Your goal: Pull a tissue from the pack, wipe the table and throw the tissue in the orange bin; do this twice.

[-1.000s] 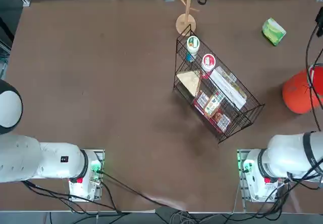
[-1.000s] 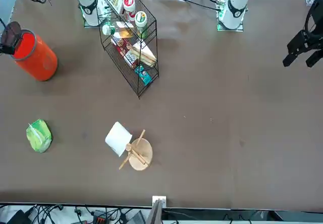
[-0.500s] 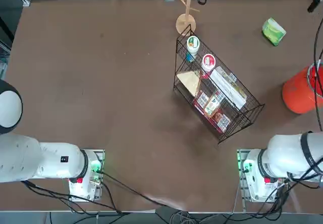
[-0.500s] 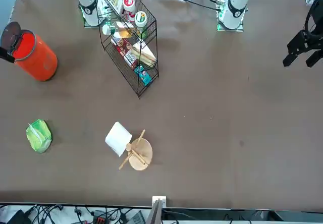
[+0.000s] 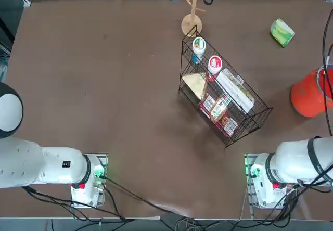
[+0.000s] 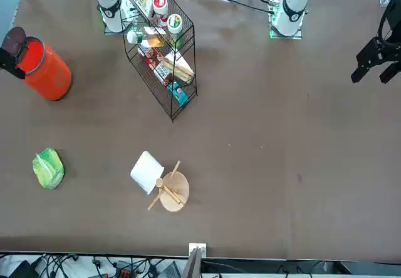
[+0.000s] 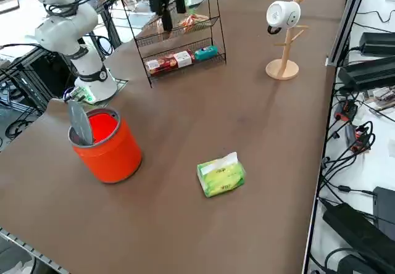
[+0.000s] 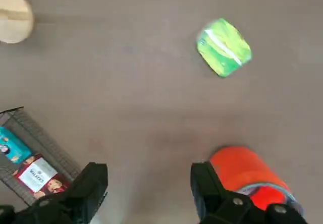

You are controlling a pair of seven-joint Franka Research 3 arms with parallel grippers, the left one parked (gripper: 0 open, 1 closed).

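The right gripper (image 8: 146,193) hangs high above the worktop (image 8: 126,82), fingers spread and empty, well apart from the green tissue pack (image 8: 223,47). The orange bin (image 8: 247,176) stands beneath one finger; a careless descent could clip its rim. The light pack may lift along with the tissue. A packet in the wire basket rack (image 8: 30,153) reads "Walkers".
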